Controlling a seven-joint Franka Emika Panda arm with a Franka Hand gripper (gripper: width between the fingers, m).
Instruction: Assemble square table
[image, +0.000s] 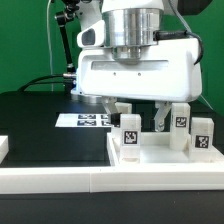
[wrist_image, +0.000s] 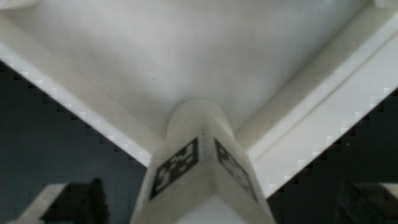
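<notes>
Nearest us, the white rail hems the tabletop. Gripper jaws stand apart around one leg (barely centred); closing crooked could tip it.

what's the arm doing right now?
The Panda's gripper is down over the square tabletop, among the tagged white leg posts. One leg post stands upright at its fingers, and the wrist view shows a tagged post between them over a corner of the top. The jaws are not clamped. Three more posts stand nearby. The marker board lies behind.
</notes>
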